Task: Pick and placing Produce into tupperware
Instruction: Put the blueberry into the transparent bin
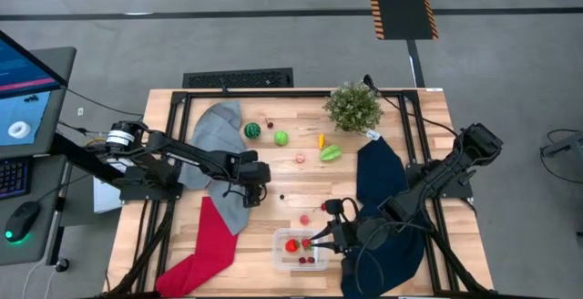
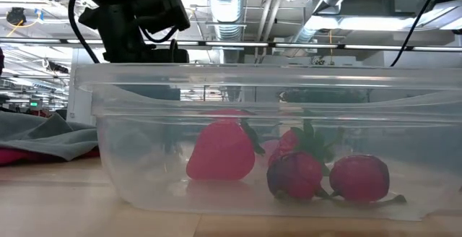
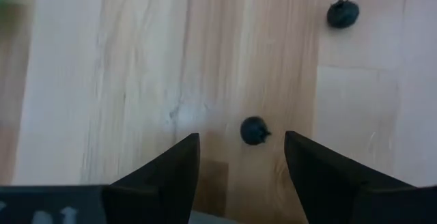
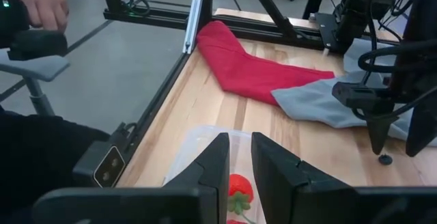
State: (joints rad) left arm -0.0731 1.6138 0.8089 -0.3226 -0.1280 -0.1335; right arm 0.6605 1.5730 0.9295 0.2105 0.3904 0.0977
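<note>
The clear tupperware point(image 1: 299, 249) sits near the table's near edge and holds two red strawberries point(image 2: 220, 150) and two small red berries point(image 2: 296, 175). My right gripper point(image 4: 239, 157) hovers well above it, fingers a narrow gap apart with nothing between them. My left gripper point(image 3: 242, 156) is open and points down at mid-table point(image 1: 254, 194). Its fingers stand on either side of a tiny dark berry point(image 3: 255, 130) lying on the wood; a second dark berry point(image 3: 341, 14) lies farther off. The striped melon ball point(image 1: 252, 130), a green fruit point(image 1: 281, 138) and other pieces lie toward the far edge.
A potted plant point(image 1: 352, 106) stands at the far edge. A grey cloth point(image 1: 219, 130) and a red cloth point(image 1: 205, 244) lie on the left, a dark blue cloth point(image 1: 383, 180) on the right. A person's hand point(image 4: 41, 2) shows beyond the table.
</note>
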